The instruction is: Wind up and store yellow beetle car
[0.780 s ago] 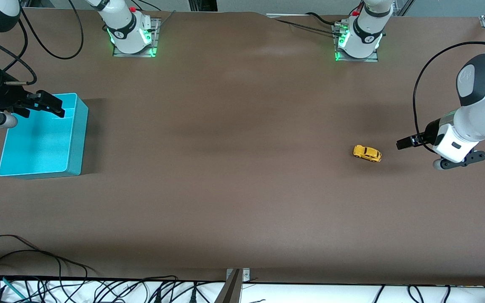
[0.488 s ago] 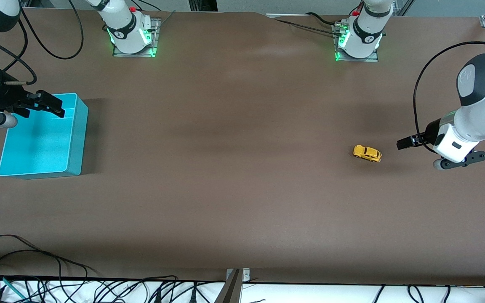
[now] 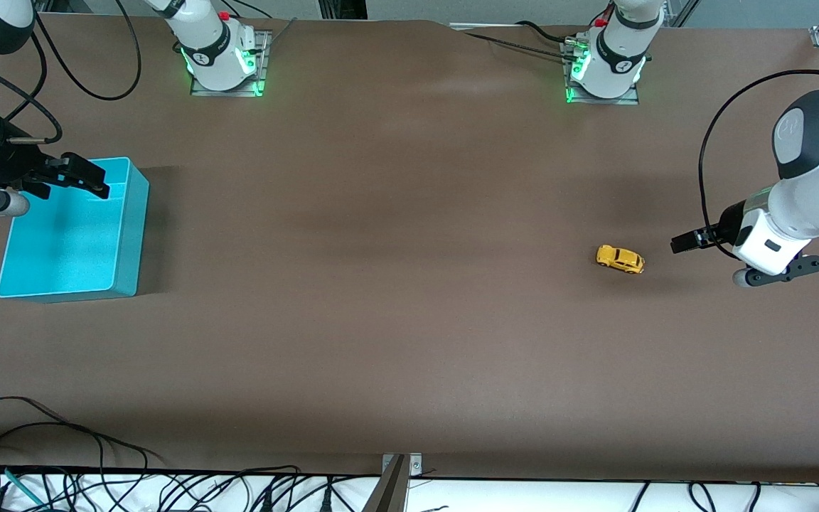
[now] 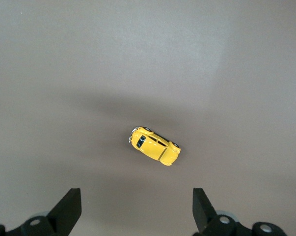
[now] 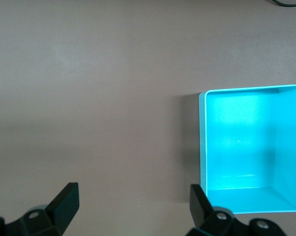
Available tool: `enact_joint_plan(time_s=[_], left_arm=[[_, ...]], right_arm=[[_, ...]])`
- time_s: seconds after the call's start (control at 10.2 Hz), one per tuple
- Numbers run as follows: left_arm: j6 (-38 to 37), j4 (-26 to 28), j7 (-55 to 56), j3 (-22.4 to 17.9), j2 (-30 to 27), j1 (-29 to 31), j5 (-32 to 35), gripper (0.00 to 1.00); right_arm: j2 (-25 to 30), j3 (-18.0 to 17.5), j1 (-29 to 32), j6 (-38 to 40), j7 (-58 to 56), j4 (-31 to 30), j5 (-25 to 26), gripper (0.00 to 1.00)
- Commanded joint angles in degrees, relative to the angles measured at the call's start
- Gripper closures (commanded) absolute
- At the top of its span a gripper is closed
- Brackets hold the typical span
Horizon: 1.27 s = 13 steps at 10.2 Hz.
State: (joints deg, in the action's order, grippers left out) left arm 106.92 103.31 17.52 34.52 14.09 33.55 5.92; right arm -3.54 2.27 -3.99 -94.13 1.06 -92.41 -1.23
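Observation:
The yellow beetle car (image 3: 620, 259) stands on its wheels on the brown table toward the left arm's end. It also shows in the left wrist view (image 4: 154, 146), ahead of the open fingers and apart from them. My left gripper (image 3: 681, 243) is open and empty, held over the bare table beside the car (image 4: 136, 211). The teal bin (image 3: 136, 235) stands empty at the right arm's end. My right gripper (image 3: 93, 178) is open and empty over the bin's upper corner. In the right wrist view the bin (image 5: 202, 142) lies beside the right gripper (image 5: 133, 209).
Both arm bases (image 3: 221, 57) (image 3: 605, 64) stand along the table's edge farthest from the front camera. Loose black cables (image 3: 61, 455) and a metal bracket (image 3: 399, 469) lie at the edge nearest that camera. Wide bare tabletop lies between the car and the bin.

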Motion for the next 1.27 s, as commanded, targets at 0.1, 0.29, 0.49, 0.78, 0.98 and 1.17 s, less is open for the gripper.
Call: enact_joint_plan(time_s=[0.1,0.29,0.49,0.78,0.98,1.17], left_arm=[[-1.28,-0.92,-1.34,-0.16,-0.47,-0.15,1.12,0.00],[-1.28,-1.01,-2.39,-0.16,-0.47,-0.24,1.12,0.00],[-1.28,-1.27,-2.40,-0.16,-0.38,-0.24,1.12,0.00],[-1.28,-1.27,-2.40,-0.16,-0.30,-0.24,1.12,0.00],[-1.28,-1.27,-2.40,-0.16,-0.30,-0.42,1.12,0.00],[-1.28,-1.27,-2.40,-0.16,-0.30,-0.42,1.12,0.00]], right_arm=[[-0.06,0.72,0.56,0.70,-1.23,0.30,-0.88,0.00],[-0.06,1.25,0.74,0.44,-3.16,0.48,-0.97,0.00],[-0.06,1.25,0.74,0.18,-3.34,0.56,-0.97,0.00],[-0.32,1.34,0.83,0.09,-3.34,0.65,-1.05,0.00],[-0.32,1.77,1.44,0.09,-5.35,0.65,-1.05,0.00],[-0.41,1.95,1.36,0.09,-5.98,0.65,-1.05,0.00]])
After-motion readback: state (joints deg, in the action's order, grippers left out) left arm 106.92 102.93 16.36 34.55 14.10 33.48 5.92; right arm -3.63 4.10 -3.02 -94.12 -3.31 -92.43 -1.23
